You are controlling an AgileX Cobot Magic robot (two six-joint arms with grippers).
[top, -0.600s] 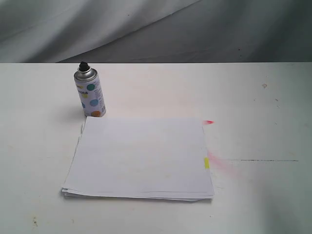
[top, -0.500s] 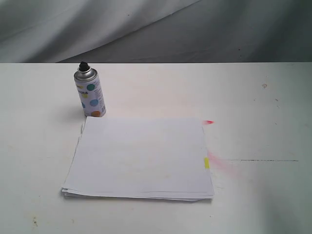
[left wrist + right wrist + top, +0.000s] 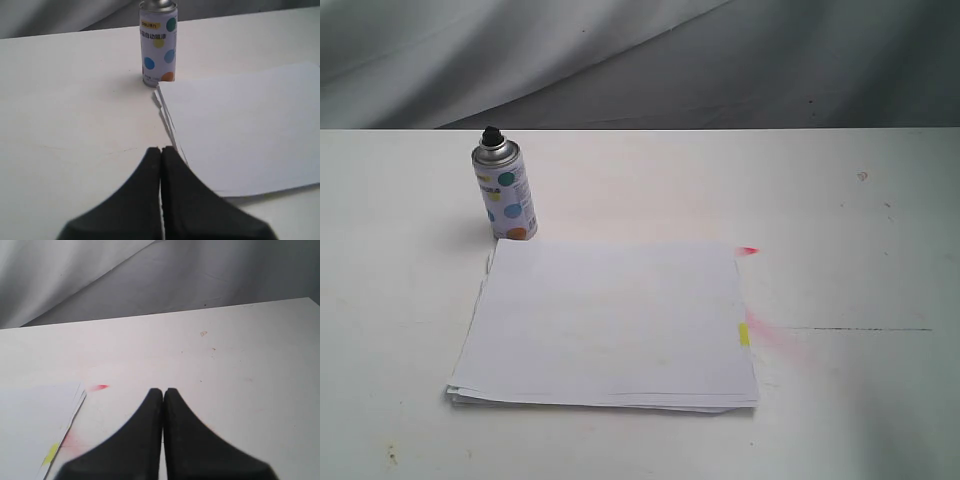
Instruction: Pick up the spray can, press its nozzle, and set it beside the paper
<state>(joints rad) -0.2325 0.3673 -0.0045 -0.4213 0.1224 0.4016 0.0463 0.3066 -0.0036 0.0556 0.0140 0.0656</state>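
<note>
The spray can, white with coloured dots, stands upright on the table at the paper's far left corner, its black nozzle on top. The paper lies flat in the middle, with a yellow mark at its right edge. In the left wrist view the can stands well ahead of my left gripper, which is shut and holds nothing; the paper lies beside it. My right gripper is shut and holds nothing, off the paper's right edge. Neither gripper shows in the exterior view.
Red spray marks and a pink smear stain the white table right of the paper. A thin dark line runs across the table further right. Grey cloth hangs behind the table.
</note>
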